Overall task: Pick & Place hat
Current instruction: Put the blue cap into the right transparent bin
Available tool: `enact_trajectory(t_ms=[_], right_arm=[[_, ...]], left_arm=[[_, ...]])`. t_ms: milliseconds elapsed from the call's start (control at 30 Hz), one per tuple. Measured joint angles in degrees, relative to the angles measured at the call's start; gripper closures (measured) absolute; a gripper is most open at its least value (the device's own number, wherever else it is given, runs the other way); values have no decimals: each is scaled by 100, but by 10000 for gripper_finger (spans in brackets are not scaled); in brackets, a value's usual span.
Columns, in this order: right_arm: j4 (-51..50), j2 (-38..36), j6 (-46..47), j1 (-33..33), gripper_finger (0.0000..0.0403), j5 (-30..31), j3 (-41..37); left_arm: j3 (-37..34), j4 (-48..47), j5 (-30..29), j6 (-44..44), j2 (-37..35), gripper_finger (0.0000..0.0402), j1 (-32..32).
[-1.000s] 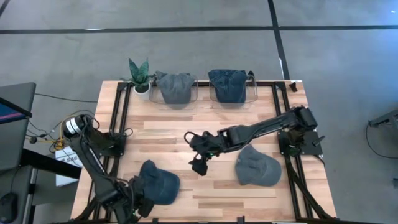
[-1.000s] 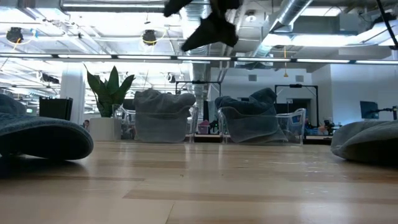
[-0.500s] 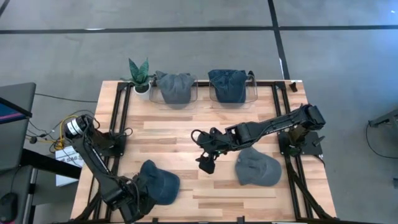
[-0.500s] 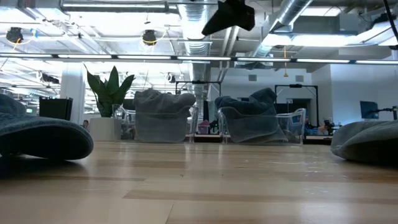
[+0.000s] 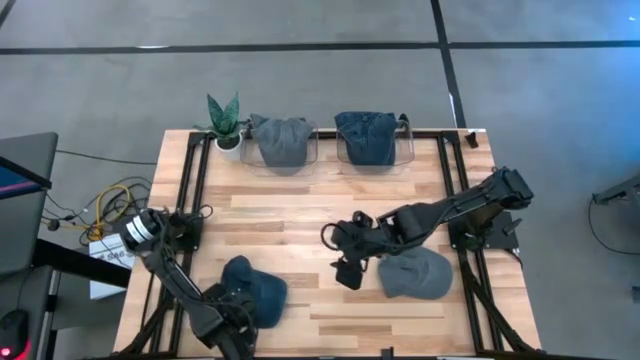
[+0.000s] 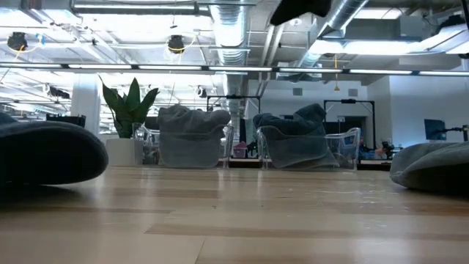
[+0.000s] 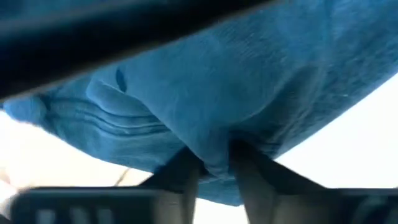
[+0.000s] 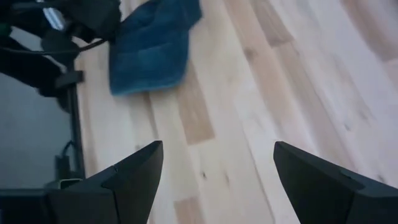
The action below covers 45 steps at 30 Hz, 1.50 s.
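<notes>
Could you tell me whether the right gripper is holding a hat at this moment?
No, the right gripper is open with only bare table between its fingers, beside the grey hat.

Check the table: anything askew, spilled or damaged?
Nothing stands out. The left gripper is shut on the blue hat at the near left. The grey hat lies flat beside the open right gripper. Two more hats sit in the clear bins by the plant.
</notes>
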Motion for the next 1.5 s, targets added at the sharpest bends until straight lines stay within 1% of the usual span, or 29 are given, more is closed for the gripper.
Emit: enact_trajectory(t_ms=[67, 100, 133, 267, 367, 433, 533, 600, 633, 700, 800, 900, 1000, 1133, 1233, 1300, 1400, 1500], right_arm=[[-253, -149, 94, 186, 107, 321, -24], [-356, -235, 156, 282, 107, 475, -59], [-401, -337, 257, 387, 107, 612, -128], [-593, -899, 903, 824, 112, 1144, -752], [-563, -1408, 1626, 1132, 120, 1459, -1422], [-455, -1698, 2111, 1322, 123, 1679, -1827], [-257, -2038, 2618, 1551, 124, 2007, -2336], [-33, -2166, 2692, 1598, 124, 2133, -2582], [119, -2202, 2662, 1597, 124, 2170, -2684], [454, -2236, 2489, 1558, 124, 2222, -2854], [594, -2229, 2252, 1443, 124, 2353, -3059], [586, -2356, 2245, 1282, 125, 2302, -3462], [687, -2644, 2349, 1146, 128, 2174, -3982], [1167, -3211, 2390, 1017, 134, 2014, -4641], [1271, -3672, 2390, 958, 140, 2013, -4952], [1225, -3989, 2318, 898, 143, 2016, -5093], [1214, -4525, 2105, 763, 147, 2014, -5297], [1200, -5054, 1971, 538, 148, 2012, -5507]], left_arm=[[53, -162, -42, 13, 2, 370, 81], [96, -347, -90, 20, -4, 384, 116], [119, -563, -177, 155, -24, 389, 164], [327, -1261, -458, 1264, -103, 397, 414], [724, -1946, -576, 1787, -132, 399, 579], [1010, -2601, -742, 2295, -129, 399, 711], [1486, -3409, -1229, 3104, -129, 400, 882], [1812, -3915, -1626, 3704, -140, 400, 973], [1940, -3972, -1789, 4059, -152, 400, 1030], [2133, -3935, -2135, 4887, -201, 401, 1106], [2382, -3898, -2847, 5775, -237, 401, 1256], [2438, -3926, -3517, 6429, -239, 401, 1444], [2444, -3929, -3950, 6772, -239, 401, 1701], [2444, -3921, -4326, 7065, -239, 401, 2221], [2446, -3760, -4581, 7364, -239, 401, 2726], [2527, -3531, -4635, 7652, -239, 401, 3091], [2752, -2715, -4644, 8217, -243, 401, 3621], [3100, -1544, -4351, 9128, -242, 401, 4044]])
